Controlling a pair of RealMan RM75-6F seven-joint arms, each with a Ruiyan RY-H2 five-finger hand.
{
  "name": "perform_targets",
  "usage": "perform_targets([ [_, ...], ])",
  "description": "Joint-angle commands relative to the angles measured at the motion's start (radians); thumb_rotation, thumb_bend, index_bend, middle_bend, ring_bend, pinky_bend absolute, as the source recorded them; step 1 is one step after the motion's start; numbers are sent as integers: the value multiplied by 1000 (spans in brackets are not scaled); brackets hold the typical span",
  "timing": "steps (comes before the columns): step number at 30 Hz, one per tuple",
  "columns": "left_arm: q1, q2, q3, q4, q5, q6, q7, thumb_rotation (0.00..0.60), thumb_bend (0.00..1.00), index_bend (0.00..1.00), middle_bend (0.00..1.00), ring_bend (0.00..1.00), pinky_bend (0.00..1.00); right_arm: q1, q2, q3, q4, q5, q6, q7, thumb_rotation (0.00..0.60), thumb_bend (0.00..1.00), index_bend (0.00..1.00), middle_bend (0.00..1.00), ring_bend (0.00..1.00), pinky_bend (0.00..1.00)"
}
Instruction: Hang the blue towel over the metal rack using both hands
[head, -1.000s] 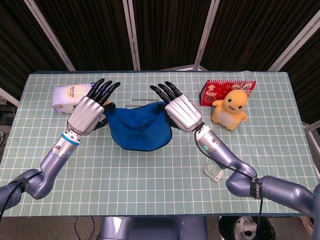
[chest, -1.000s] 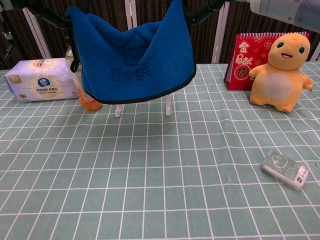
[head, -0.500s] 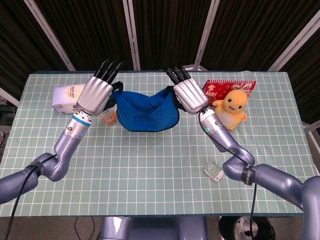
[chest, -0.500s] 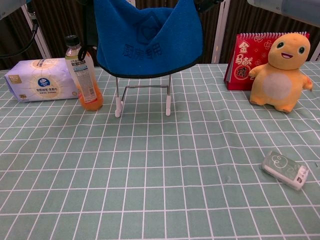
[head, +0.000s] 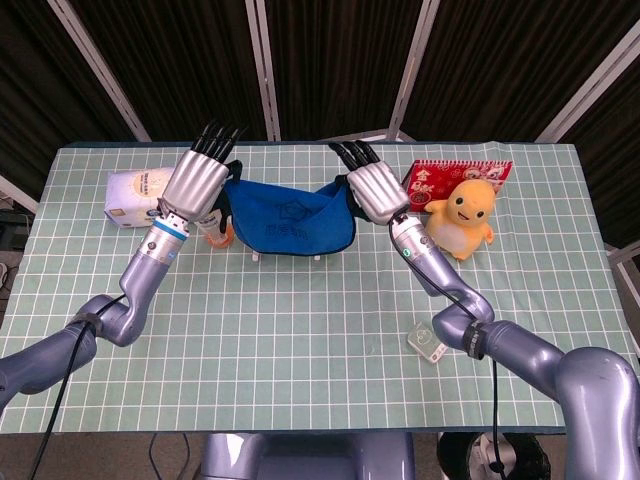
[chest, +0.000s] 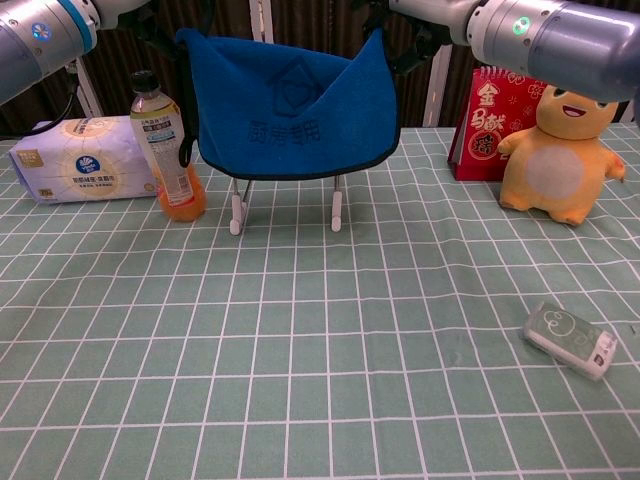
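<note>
The blue towel (head: 288, 225) is stretched between my two hands and sags in the middle. My left hand (head: 203, 180) grips its left top corner and my right hand (head: 370, 185) grips its right top corner. In the chest view the towel (chest: 290, 115) hangs in front of the metal rack (chest: 337, 205). Only the rack's white-tipped legs show below the towel's hem. The rack's top bar is hidden, so I cannot tell whether the cloth rests on it.
An orange drink bottle (chest: 168, 150) stands just left of the rack, with a tissue pack (chest: 75, 160) beyond it. On the right are a red calendar (chest: 495, 120) and a yellow plush toy (chest: 560, 145). A small wrapped packet (chest: 570, 340) lies near the front right.
Both hands carried the towel toward the back of the table and then lowered it. It now hangs at the rack and covers the rack's top.
</note>
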Motion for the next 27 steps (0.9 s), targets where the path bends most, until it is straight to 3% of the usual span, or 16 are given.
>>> perform_targets([
  [1, -4, -40, 24, 72, 2, -10, -51, 600, 459, 825, 0, 0, 0, 7, -24, -15, 38, -12, -10, 27, 600, 628, 645, 46, 0, 0],
  [13, 33, -73, 84, 190, 24, 0, -153, 600, 460, 821, 0, 0, 0, 18, -69, -39, 81, -31, -19, 63, 600, 628, 646, 46, 0, 0],
  [27, 60, -115, 118, 312, 34, 14, -266, 600, 460, 819, 0, 0, 0, 51, -143, -45, 169, -39, -25, 47, 600, 601, 646, 47, 0, 0],
])
